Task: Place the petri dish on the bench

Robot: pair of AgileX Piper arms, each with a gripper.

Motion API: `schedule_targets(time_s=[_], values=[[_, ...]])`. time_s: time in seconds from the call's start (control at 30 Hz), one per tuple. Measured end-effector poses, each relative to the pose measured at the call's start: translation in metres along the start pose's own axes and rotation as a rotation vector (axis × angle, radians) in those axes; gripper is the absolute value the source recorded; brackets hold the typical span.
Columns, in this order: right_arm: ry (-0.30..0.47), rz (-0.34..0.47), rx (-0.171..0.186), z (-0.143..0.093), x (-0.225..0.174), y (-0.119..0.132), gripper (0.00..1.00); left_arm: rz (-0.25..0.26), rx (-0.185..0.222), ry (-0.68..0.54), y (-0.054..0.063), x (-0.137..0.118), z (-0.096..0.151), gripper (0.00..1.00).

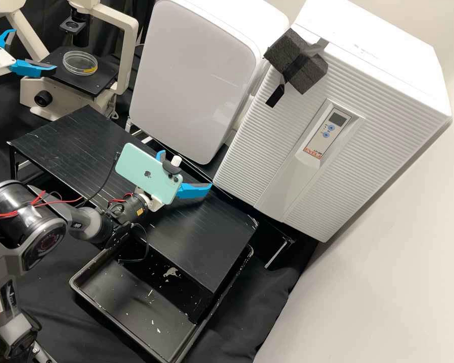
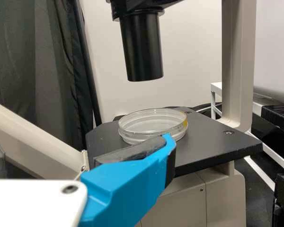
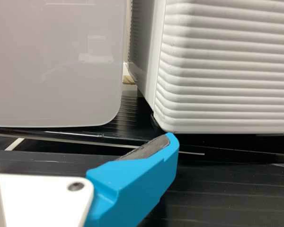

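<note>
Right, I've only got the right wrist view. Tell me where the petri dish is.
Observer: The petri dish sits on the microscope's black stage.
Operator: Tell me which gripper is nearer it.
Observer: The left gripper. In the high view it is beside the stage, its fingers spread apart and not gripping the dish.
Operator: Give me anything overhead to watch for.
Observer: A black tube of the microscope hangs above the dish, with a gap between them.
</note>
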Motion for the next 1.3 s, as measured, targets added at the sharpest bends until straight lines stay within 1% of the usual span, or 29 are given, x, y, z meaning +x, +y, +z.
schedule_targets(time_s=[0.37, 0.47, 0.57, 0.7, 0.77, 0.87, 0.9, 1.0, 1.1, 1.2, 1.23, 1.27, 1.3], values=[[0.0, 0.0, 0.0, 0.0, 0.0, 0.0, 1.0, 0.001, 0.0, 0.0, 0.0, 0.0, 0.0, 1.0], [0.0, 0.0, 0.0, 0.0, 0.0, 0.0, 1.0, 0.019, 0.004, -0.02, 0.006, 0.007, 0.005, 1.0], [0.0, 0.0, 0.0, 0.0, 0.0, 0.0, 1.0, 0.046, 0.023, -0.072, 0.014, 0.017, 0.014, 1.0], [0.0, 0.0, 0.0, 0.0, 0.0, 0.0, 1.0, 0.07, 0.01, -0.127, 0.021, 0.026, 0.024, 1.0], [0.0, 0.0, 0.0, 0.0, 0.0, 0.0, 1.0, 0.07, 0.0, -0.141, 0.023, 0.03, 0.026, 1.0], [0.0, 0.0, 0.0, 0.0, 0.0, 0.0, 1.0, 0.046, -0.02, -0.142, 0.021, 0.033, 0.026, 1.0], [0.0, 0.0, 0.0, 0.0, 0.0, 0.0, 1.0, 0.034, -0.027, -0.139, 0.018, 0.035, 0.026, 1.0], [0.0, 0.0, 0.0, 0.0, 0.0, 0.0, 1.0, 0.016, -0.027, -0.142, 0.012, 0.041, 0.026, 1.0], [0.0, 0.0, 0.0, 0.0, 0.0, 0.0, 1.0, -0.005, -0.027, -0.139, 0.004, 0.051, 0.025, 1.0], [0.0, 0.0, 0.0, 0.0, 0.0, 0.0, 1.0, -0.049, -0.025, -0.129, -0.006, 0.058, 0.024, 1.0], [0.0, 0.0, 0.0, 0.0, 0.0, 0.0, 1.0, -0.072, -0.024, -0.124, -0.011, 0.06, 0.023, 1.0], [0.0, 0.0, 0.0, 0.0, 0.0, 0.0, 1.0, -0.082, -0.024, -0.125, -0.014, 0.061, 0.024, 1.0], [0.0, 0.0, 0.0, 0.0, 0.0, 0.0, 1.0, -0.082, -0.03, -0.12, -0.015, 0.064, 0.024, 1.0]])
